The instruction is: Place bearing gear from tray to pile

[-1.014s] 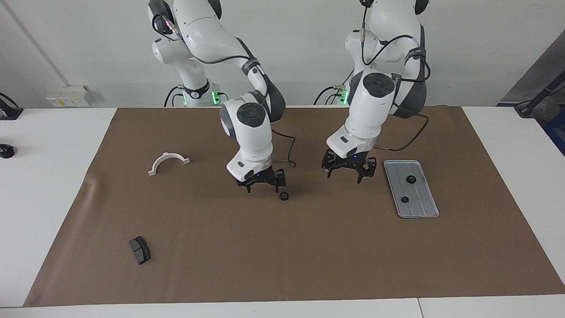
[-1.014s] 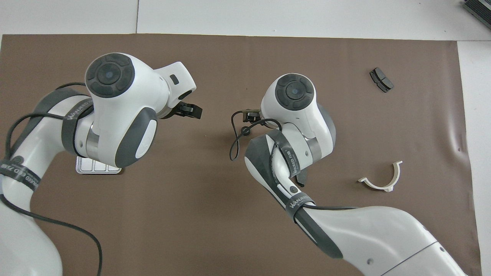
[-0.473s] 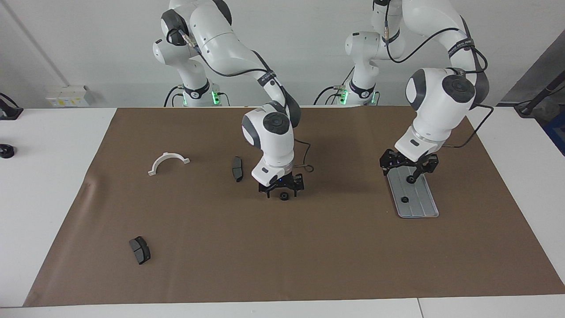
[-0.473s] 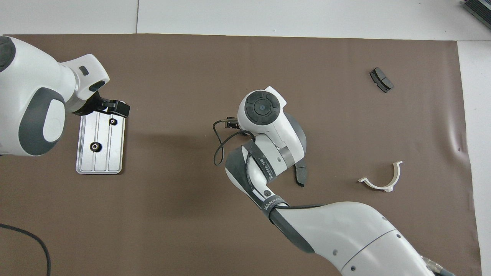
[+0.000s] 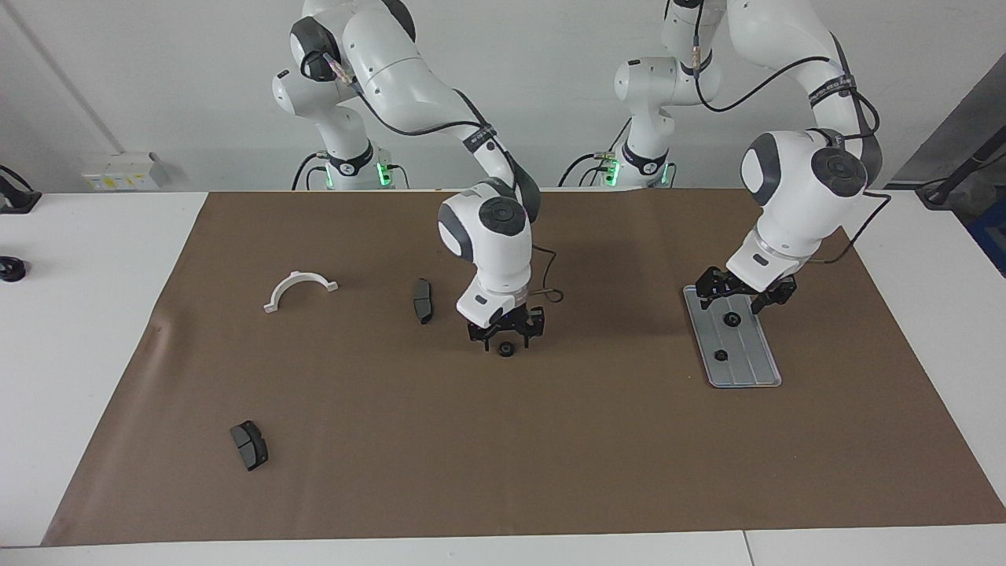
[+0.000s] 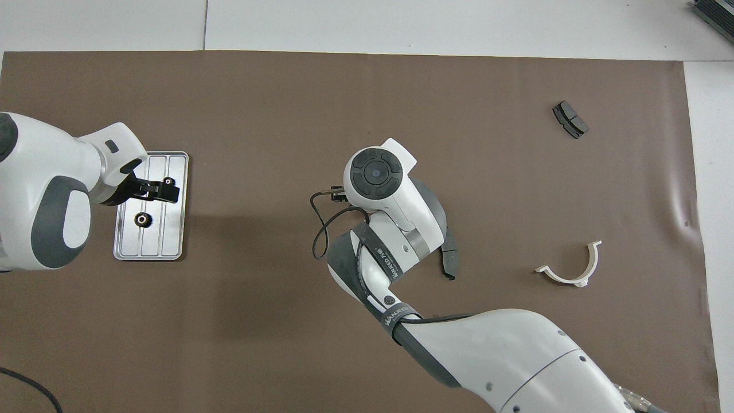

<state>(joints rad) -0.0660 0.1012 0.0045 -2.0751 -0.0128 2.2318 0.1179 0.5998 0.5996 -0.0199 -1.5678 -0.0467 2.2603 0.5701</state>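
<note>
You see a silver-grey tray (image 5: 750,362) with lengthwise ridges and two black gears (image 5: 732,319) on it. The mat (image 5: 550,440) is plain brown, the table (image 5: 94,314) white. The curved bracket (image 5: 299,289) is white, both pads (image 5: 249,445) dark grey.

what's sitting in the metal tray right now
Two small black bearing gears lie in the tray: one nearer the robots, one farther. The left tool hangs over the tray's nearer end, covering part of it.

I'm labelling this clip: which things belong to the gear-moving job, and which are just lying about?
Job: tray; two gears on it; gear on the mat; left gripper; right gripper.
Lying about: white curved bracket; two dark pads.
</note>
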